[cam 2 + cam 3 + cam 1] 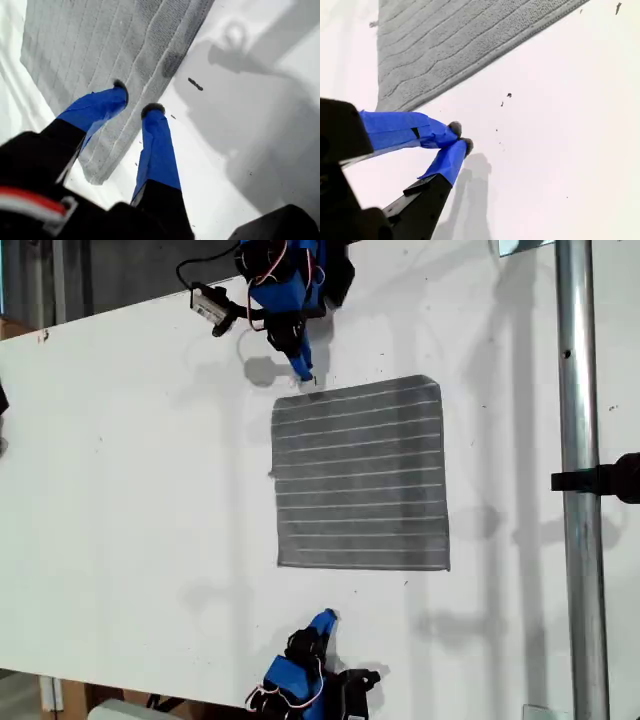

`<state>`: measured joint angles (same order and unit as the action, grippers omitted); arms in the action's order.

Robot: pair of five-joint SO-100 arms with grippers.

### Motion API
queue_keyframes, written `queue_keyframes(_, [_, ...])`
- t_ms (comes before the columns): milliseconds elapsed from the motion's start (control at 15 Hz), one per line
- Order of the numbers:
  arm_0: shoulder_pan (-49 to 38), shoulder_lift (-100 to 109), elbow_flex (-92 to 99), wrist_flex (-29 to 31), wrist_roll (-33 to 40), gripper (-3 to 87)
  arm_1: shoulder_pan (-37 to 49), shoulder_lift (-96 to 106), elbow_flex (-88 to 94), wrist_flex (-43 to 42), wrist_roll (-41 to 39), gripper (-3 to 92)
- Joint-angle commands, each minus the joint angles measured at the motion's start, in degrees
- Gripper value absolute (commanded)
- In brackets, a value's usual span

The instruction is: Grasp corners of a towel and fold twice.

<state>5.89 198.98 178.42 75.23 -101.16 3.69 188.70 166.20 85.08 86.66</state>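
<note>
Bright even light, soft doubled shadows on white table (130, 540); wrist views overexposed

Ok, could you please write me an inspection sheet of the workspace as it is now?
Surface: white table, some shadows.
Job's things: towel lies flat, no fold seen.
Clutter: only small dark specks on the table.
Grippers: my first gripper open, over the towel's edge near a corner; my second gripper shut, apart from the towel.
Cables: black cable by the first arm; thin wires on the second arm.
Surroundings: metal pole with a black clamp, at the exterior view's right.
</note>
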Motion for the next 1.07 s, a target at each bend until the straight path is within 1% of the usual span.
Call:
queue_keyframes(0, [-2.29,0.26,-0.26,0.35,0.09,-0.4,-0.62,0.09,-0.97,-1.76,-0.35,-0.1])
queue_keyframes(67, [-1.85,0.26,-0.44,0.35,2.64,-0.4,-5.19,0.09,-1.85,-3.69,-0.44,-0.1])
queue_keyframes(200, [-2.29,0.26,-0.44,0.53,2.55,-0.4,-7.03,-0.18,-5.98,-12.3,-1.41,-0.2])
queue_keyframes(267, [-2.29,0.26,-0.18,0.18,2.29,-0.4,-8.26,-4.39,-10.46,-14.06,-2.72,-0.2])
queue_keyframes(333, [-2.29,0.26,-0.09,0.0,2.29,-0.4,-10.28,-16.79,-18.81,-14.41,-3.34,-0.2])
queue_keyframes(400, [-2.02,0.26,0.0,0.0,2.29,-0.4,-12.04,-33.31,-30.41,-14.85,-7.03,-0.2])
queue_keyframes(467, [-1.76,0.26,0.0,0.0,2.46,-0.4,-14.77,-47.81,-42.89,-13.54,-12.22,-0.2])
queue_keyframes(533, [-1.41,0.26,0.0,0.0,2.81,-0.4,-18.37,-60.12,-53.61,-10.63,-19.25,-0.2])
queue_keyframes(600, [-0.97,0.26,0.0,0.0,2.72,-0.4,-22.41,-70.22,-61.7,-6.68,-23.38,-0.2])
queue_keyframes(667, [-0.53,0.26,0.0,0.0,2.11,-0.4,-26.54,-74.97,-65.3,-5.19,-23.73,-0.2])
queue_keyframes(933, [-0.62,0.26,0.0,0.0,2.46,-0.4,-40.52,-77.43,-65.65,-6.5,-23.03,-0.2])
queue_keyframes(1000, [-0.7,0.26,0.0,0.0,2.64,-0.4,-42.71,-78.84,-65.57,-6.59,-22.24,-0.2])
